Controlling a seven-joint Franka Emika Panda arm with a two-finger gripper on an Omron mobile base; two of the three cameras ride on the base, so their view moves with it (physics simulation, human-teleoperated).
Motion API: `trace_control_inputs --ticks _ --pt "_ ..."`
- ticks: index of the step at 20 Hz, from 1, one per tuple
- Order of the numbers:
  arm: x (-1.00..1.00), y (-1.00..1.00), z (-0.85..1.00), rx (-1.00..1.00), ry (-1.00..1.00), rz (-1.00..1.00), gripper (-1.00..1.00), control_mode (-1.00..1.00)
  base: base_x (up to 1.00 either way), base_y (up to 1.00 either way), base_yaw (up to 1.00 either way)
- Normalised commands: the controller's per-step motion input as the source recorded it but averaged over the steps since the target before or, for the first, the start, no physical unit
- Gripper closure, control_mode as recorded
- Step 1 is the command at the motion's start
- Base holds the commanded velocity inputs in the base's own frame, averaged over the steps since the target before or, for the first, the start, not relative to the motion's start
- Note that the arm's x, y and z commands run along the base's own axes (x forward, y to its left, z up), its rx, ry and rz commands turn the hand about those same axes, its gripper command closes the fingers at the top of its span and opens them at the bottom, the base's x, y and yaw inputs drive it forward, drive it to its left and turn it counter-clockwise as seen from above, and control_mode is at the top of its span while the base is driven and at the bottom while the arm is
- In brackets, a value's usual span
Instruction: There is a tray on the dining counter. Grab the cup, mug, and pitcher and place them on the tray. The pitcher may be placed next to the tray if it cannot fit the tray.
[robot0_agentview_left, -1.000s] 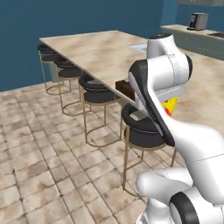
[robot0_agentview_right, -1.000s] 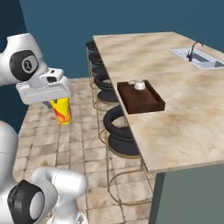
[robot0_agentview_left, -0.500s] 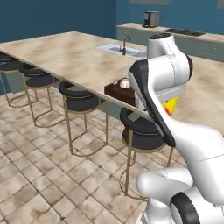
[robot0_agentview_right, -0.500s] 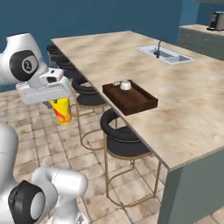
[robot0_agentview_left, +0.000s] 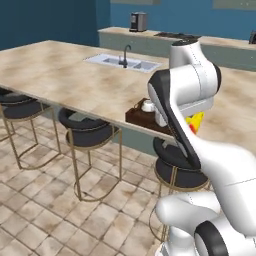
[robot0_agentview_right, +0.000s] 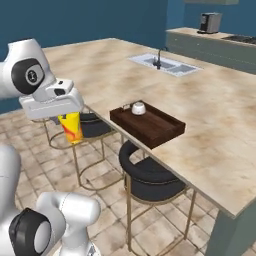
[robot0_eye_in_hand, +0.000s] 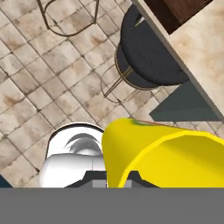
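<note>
Tool (robot0_agentview_right: 70, 120) clenched on the cup (robot0_agentview_right: 71, 127), held over open floor off the bench's (robot0_agentview_right: 210, 115) near edge. Tray (robot0_agentview_right: 150, 125) at that edge, mug (robot0_agentview_right: 138, 108) in its far corner; stools (robot0_agentview_right: 150, 180) below.

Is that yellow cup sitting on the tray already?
No, the cup hangs over the floor in the end effector, while the tray carries a mug.

Counting now: one yellow cup (robot0_agentview_right: 71, 127), one white mug (robot0_agentview_right: 138, 108), one brown tray (robot0_agentview_right: 160, 131), one steel sink (robot0_agentview_right: 163, 65) with one faucet (robot0_agentview_right: 159, 55), three black stools (robot0_agentview_left: 89, 131) showing, one coffee machine (robot0_agentview_right: 209, 22).
</note>
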Motion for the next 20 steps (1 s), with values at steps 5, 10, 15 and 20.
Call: trace_control_inputs --ticks 5,10,15,20 --pt "0.0 0.0 0.0 0.0 0.0 0.0 1.0 1.0 0.53 0.64 -0.33" --pt "0.0 0.0 0.0 0.0 0.0 0.0 1.0 1.0 0.67 0.5 -0.34" --pt "0.0 0.0 0.0 0.0 0.0 0.0 1.0 1.0 0.85 0.2 -0.33" --pt "0.0 0.0 0.0 0.0 0.0 0.0 1.0 1.0 0.85 0.01 -0.32"
